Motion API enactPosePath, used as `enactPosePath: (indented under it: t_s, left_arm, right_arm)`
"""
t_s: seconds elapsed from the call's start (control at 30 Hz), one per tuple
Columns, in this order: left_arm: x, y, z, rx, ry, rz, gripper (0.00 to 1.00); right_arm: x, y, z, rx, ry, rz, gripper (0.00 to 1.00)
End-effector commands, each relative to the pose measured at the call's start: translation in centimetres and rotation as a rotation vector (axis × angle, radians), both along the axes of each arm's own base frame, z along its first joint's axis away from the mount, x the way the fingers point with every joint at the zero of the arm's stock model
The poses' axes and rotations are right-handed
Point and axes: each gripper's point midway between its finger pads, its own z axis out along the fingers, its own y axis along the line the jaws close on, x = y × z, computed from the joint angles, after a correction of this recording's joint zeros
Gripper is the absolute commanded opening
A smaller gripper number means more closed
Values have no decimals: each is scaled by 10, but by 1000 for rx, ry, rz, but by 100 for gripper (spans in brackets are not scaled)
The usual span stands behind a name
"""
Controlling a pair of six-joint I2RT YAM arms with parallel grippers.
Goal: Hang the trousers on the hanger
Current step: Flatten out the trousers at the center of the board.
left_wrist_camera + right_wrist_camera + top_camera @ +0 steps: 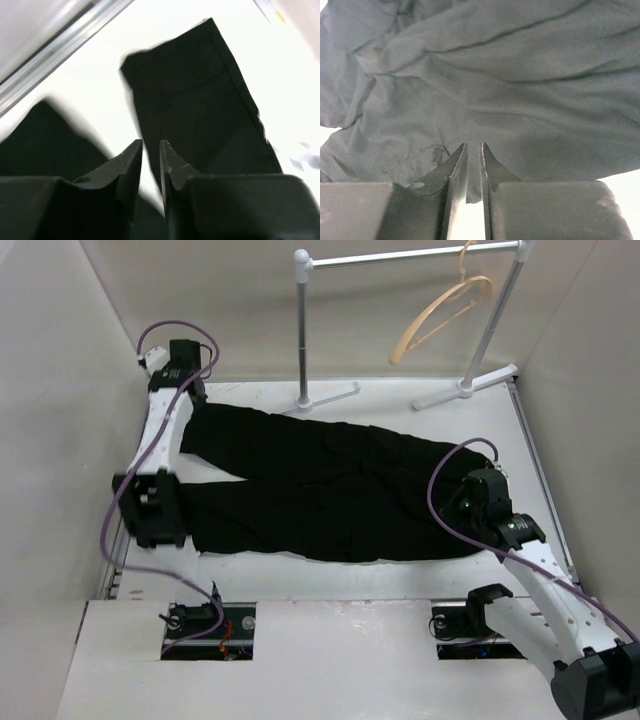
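Note:
The black trousers lie flat across the table, legs to the left and waist to the right. The tan wooden hanger hangs by its hook on the white rail at the back right. My left gripper is at the far left over the leg ends. In the left wrist view it is slightly open and empty, above bare table between the two legs. My right gripper is over the waist end. In the right wrist view it is shut, just above the wrinkled cloth near its edge.
A white rail stand with two floor feet stands behind the trousers; its right post is beside the hanger. White walls close in the left, back and right. A metal table edge runs beside the left gripper.

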Motion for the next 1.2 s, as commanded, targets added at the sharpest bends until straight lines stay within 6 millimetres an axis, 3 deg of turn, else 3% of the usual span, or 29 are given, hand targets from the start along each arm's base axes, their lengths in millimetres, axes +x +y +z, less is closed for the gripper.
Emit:
enactPosePath:
  t_s: [0.0, 0.13, 0.27, 0.37, 0.6, 0.97, 1.17]
  left_arm:
    - [42, 18, -38, 3, 124, -59, 22]
    - [100, 27, -65, -35, 95, -67, 28]
    - [151, 24, -84, -75, 13, -91, 35]
    - [173, 30, -93, -84, -33, -82, 40]
    - [201, 39, -125, -117, -87, -80, 47]
    - [229, 51, -140, -104, -177, -80, 46]
    - [237, 49, -161, -105, -181, -86, 44]
  right_arm:
    - [19, 7, 36, 10, -120, 38, 17]
    - [26, 14, 39, 16, -133, 88, 13]
    - [29, 18, 27, 21, -87, 108, 12]
    - [30, 19, 18, 11, -54, 108, 12]
    - [29, 21, 11, -8, -5, 124, 13]
    - [22, 36, 15, 1, 3, 169, 14]
    - [14, 46, 6, 23, 35, 180, 14]
